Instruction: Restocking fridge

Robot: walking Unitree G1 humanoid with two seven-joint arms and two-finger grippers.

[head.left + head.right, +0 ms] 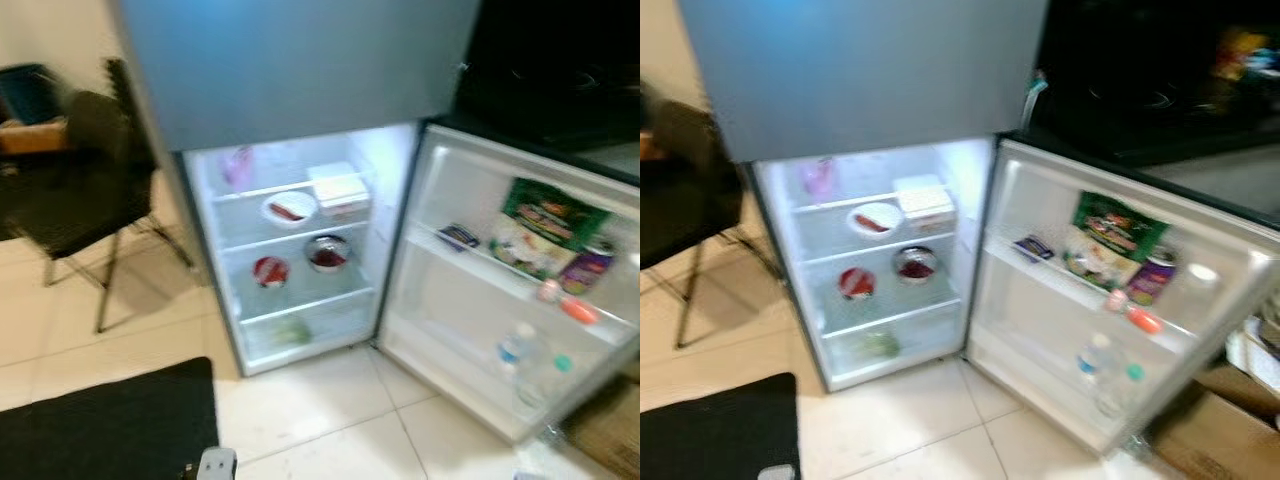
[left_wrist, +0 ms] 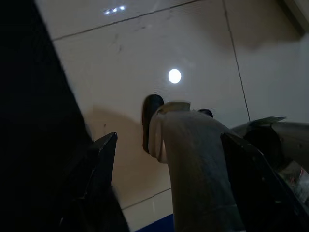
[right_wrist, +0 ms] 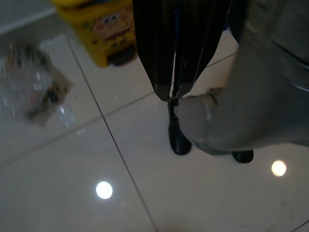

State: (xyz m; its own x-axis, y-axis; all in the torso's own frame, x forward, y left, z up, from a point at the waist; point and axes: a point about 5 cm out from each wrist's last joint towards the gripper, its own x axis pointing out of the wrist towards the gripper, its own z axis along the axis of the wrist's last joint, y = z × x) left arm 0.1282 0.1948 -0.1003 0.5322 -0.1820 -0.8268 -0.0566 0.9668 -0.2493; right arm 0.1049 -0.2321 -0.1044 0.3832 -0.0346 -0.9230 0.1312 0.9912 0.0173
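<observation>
The fridge (image 1: 300, 80) stands ahead with its lower door (image 1: 470, 290) swung open to the right. Inside, the lit shelves hold a pink bottle (image 1: 238, 165), a white box (image 1: 340, 188), a plate of red food (image 1: 290, 209) and two bowls (image 1: 328, 252). The door racks carry a green bag (image 1: 553, 215), a purple pack (image 1: 588, 270) and a water bottle (image 1: 515, 350). My left gripper (image 2: 169, 193) hangs open over the floor tiles, its fingers (image 2: 99, 179) wide apart. Also low over the tiles, my right gripper (image 3: 172, 96) is shut with nothing in it.
A black chair (image 1: 90, 190) stands left of the fridge, and a black mat (image 1: 110, 425) lies on the floor at front left. A cardboard box (image 1: 1215, 435) sits beside the open door. A yellow cartoon box (image 3: 101, 29) and a crumpled wrapper (image 3: 34, 82) lie near my right gripper.
</observation>
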